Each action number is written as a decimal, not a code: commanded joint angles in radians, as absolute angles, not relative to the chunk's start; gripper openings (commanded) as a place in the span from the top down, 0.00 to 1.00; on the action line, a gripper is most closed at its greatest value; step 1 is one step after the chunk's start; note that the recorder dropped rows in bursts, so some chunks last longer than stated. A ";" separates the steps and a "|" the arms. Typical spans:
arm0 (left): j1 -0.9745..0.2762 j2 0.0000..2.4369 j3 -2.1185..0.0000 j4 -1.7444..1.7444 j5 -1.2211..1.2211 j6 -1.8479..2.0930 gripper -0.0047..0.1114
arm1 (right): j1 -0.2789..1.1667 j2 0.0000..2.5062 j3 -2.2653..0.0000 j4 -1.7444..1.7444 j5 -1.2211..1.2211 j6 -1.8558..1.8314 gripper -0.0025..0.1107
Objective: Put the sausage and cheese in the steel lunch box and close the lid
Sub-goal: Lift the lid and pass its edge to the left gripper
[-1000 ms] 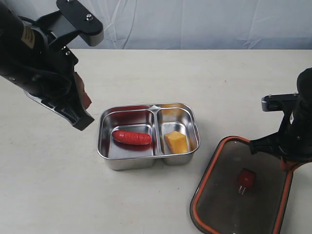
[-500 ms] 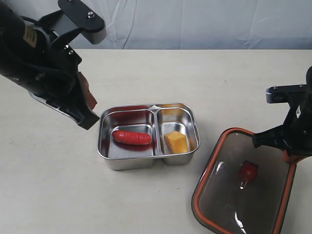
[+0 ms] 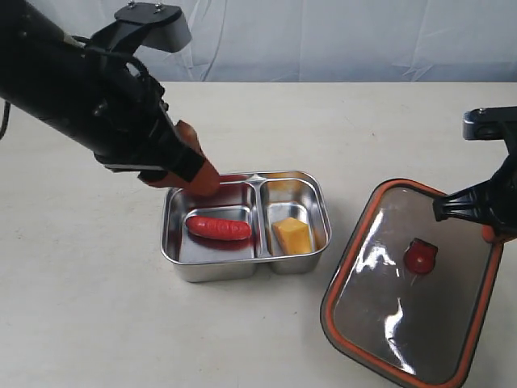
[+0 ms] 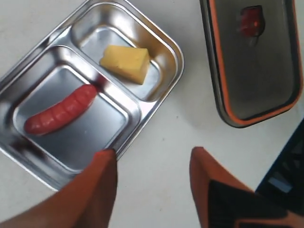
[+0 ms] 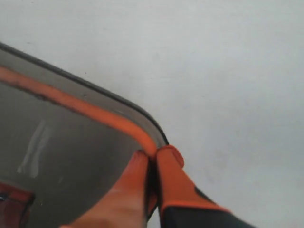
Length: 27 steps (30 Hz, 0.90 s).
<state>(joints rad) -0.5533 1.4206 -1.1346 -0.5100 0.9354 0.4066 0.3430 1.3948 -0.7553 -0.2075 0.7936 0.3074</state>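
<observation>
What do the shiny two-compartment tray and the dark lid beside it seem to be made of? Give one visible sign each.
Shiny rectangular two-compartment lunch box: polished metal, likely stainless steel; its walls mirror the glossy red sausage. Dark smoky translucent lid: probably glossy plastic, with glare streaks. Its orange rim seal: perhaps silicone or rubber, matte.

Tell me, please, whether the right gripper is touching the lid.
Touching: the right wrist view shows the right gripper pinched shut on the lid at its corner rim.
</observation>
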 commanded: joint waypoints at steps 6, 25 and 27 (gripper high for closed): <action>-0.478 1.578 -1.132 -0.919 0.984 0.695 0.54 | 0.339 1.289 -0.754 -0.062 0.771 0.159 0.98; -0.480 1.725 -1.132 -1.195 1.075 0.935 0.54 | 0.339 1.251 -0.754 0.215 0.725 -0.062 0.98; -0.480 1.725 -1.132 -1.202 1.081 0.947 0.54 | 0.339 1.251 -0.754 0.226 0.721 -0.062 0.98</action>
<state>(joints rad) -0.4810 1.7260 -1.1339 -1.1747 1.0666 0.9312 0.3430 1.2605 -0.7553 0.2103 0.7388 -0.0548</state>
